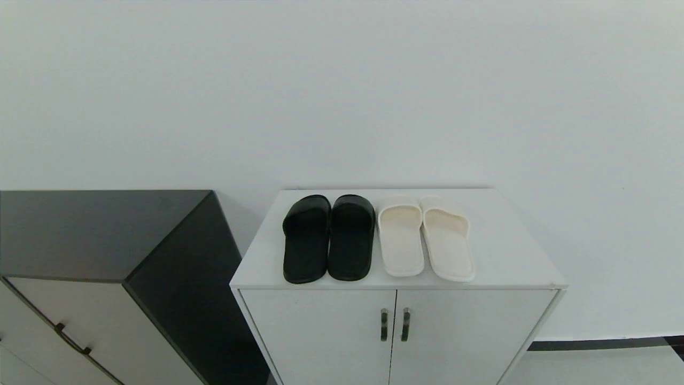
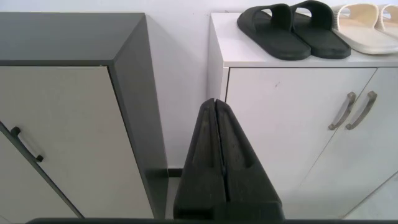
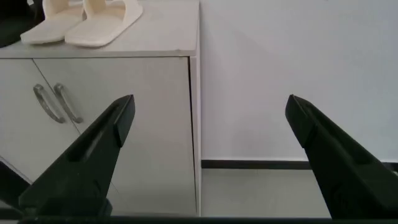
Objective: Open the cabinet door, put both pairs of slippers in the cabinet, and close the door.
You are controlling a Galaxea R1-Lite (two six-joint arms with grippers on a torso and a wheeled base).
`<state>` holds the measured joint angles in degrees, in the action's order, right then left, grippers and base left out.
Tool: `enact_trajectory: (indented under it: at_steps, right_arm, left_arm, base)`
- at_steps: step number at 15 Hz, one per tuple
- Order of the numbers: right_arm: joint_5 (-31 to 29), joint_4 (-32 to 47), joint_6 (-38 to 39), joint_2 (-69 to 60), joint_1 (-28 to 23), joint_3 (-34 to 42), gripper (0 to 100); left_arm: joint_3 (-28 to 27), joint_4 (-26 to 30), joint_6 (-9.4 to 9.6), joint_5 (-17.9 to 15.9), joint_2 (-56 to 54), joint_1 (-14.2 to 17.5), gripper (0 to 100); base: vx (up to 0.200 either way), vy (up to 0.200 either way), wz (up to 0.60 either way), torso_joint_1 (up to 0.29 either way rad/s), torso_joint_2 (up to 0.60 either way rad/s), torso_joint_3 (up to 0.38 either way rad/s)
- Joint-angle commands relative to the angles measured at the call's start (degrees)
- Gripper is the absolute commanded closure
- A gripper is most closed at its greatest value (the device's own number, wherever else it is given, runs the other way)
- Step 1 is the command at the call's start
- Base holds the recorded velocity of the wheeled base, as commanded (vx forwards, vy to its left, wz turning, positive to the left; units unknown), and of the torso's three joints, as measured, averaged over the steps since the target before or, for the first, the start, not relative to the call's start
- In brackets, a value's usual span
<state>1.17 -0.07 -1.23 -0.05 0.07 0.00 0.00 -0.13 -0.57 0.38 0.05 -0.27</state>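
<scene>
Sitting on cabinet (image 1: 513, 256), blk slippers (image 1: 328, 238), cream slippers (image 1: 425, 238), L end effector (image 2: 215, 102) closed, R (image 3: 211, 102) spread

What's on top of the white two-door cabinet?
A pair of black rubber slippers and a pair of cream slippers, side by side. Its interior is hidden behind the shut doors.

Closed doors (image 1: 320, 337) hide the cabinet (image 1: 513, 251) interior (base cropped below).

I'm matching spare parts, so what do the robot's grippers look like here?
The left gripper has matte black fingers, long wedges that broaden toward the base, with shallow moulded recesses along their faces. The right gripper has the same black, plastic-looking fingers, flat-sided and tapering to blunt, angled tips.
</scene>
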Motion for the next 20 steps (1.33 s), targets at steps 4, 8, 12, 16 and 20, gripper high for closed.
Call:
enact_trajectory:
  at_steps: [4,8,12,16,20]
  right_arm:
    - [6.56,4.47,0.18,14.02,0.01,-16.35,0]
    - [14.91,0.69,1.76,28.17,1.16,-14.85,0]
    - [10.96,-14.6,8.61,46.63,14.78,-16.08,0]
    - [-6.97,-21.28,18.9,59.73,36.05,-21.71,0]
    - [-21.39,-21.72,21.09,73.7,46.33,-29.97,0]
  left_arm:
    - [0.0,-0.04,0.05,-0.11,-0.05,0.0,100]
    - [0.0,-0.04,0.22,-0.2,0.04,0.0,100]
    - [0.0,-0.04,0.22,-0.2,-0.05,0.0,100]
    - [0.0,-0.04,0.31,-0.2,0.04,0.0,100]
    - [0.0,0.05,0.66,-0.99,0.04,0.0,100]
  base:
    - [0.0,0.0,0.0,0.0,0.0,0.0]
    - [0.0,0.0,0.0,0.0,0.0,0.0]
    - [0.0,0.0,0.0,0.0,0.0,0.0]
    - [0.0,0.0,0.0,0.0,0.0,0.0]
    - [0.0,0.0,0.0,0.0,0.0,0.0]
